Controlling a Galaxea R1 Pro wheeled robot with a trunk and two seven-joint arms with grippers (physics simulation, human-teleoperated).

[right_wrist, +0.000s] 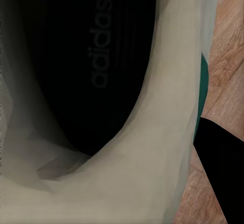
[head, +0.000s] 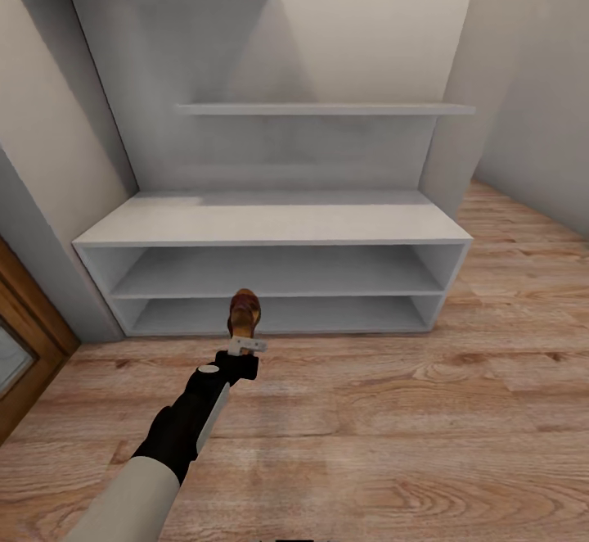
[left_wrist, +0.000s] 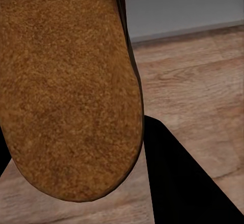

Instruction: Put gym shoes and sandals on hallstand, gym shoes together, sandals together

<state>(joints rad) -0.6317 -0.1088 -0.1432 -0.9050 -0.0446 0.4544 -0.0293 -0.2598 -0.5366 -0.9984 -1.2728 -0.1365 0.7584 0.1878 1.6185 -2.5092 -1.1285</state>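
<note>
Head view: a dark brown leather sandal (head: 245,313) is being held clamped by the left gripper (head: 245,342) before the white two-tier hallstand (head: 274,227); right gripper's state cannot be told.

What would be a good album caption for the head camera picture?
Left gripper carries a brown sandal toward the empty white hallstand on the wood floor.
</note>
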